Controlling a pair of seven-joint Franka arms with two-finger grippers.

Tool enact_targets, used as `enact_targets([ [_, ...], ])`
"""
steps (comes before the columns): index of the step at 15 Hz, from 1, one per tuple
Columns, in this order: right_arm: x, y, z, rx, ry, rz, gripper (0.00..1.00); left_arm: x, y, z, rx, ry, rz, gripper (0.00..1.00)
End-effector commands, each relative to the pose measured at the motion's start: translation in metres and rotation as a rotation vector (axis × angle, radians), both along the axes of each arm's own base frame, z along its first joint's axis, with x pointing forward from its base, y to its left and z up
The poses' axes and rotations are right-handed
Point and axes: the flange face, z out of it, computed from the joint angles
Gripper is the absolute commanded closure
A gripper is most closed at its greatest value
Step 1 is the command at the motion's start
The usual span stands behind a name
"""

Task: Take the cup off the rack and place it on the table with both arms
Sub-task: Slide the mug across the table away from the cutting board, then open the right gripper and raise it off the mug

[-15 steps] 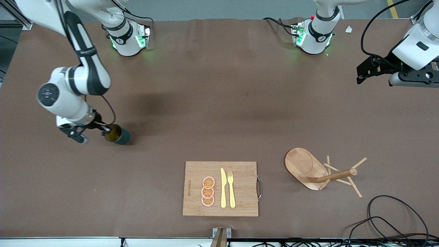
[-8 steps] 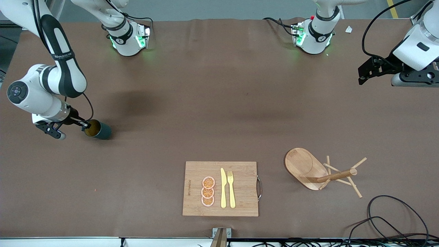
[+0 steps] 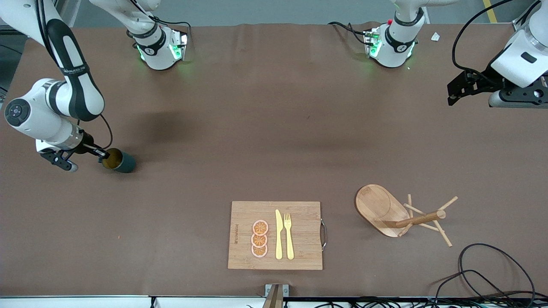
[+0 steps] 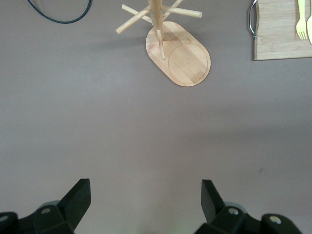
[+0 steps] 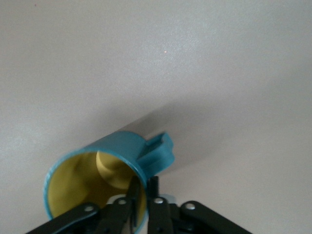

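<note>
Two right gripper (image 3: 102, 156) fingers pinch the cup (image 3: 118, 161) rim on the table (image 3: 274, 141)

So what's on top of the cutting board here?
On the cutting board lie three orange slices in a row, with a yellow knife and a yellow fork side by side next to them. What lies under the board cannot be seen.
</note>
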Motion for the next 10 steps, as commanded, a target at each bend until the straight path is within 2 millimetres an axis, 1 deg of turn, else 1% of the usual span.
enact_targets([
  [1, -0.010, 0.001, 0.004, 0.000, -0.013, 0.013, 0.24, -0.006, 0.000, 0.006, 0.015, -0.009, 0.013, 0.00],
  [2, -0.010, 0.001, 0.004, 0.001, -0.008, 0.011, 0.00, -0.006, 0.000, 0.007, 0.014, -0.009, 0.013, 0.00],
  [4, -0.011, 0.002, 0.006, 0.005, 0.004, 0.014, 0.00, -0.007, 0.001, 0.007, 0.015, -0.005, 0.014, 0.00],
  [5, -0.011, 0.005, 0.010, 0.012, 0.024, 0.024, 0.00, -0.008, 0.001, 0.007, 0.014, -0.001, 0.015, 0.00],
  [7, -0.006, 0.013, 0.035, 0.016, 0.019, 0.046, 0.00, -0.007, 0.003, 0.007, 0.013, -0.003, 0.016, 0.00],
  [9, 0.004, 0.023, 0.070, 0.024, 0.032, 0.073, 0.00, -0.007, 0.003, 0.007, 0.013, -0.003, 0.018, 0.00],
  [10, 0.011, 0.027, 0.090, 0.030, 0.044, 0.090, 0.00, -0.007, 0.003, 0.007, 0.013, -0.003, 0.016, 0.00],
])
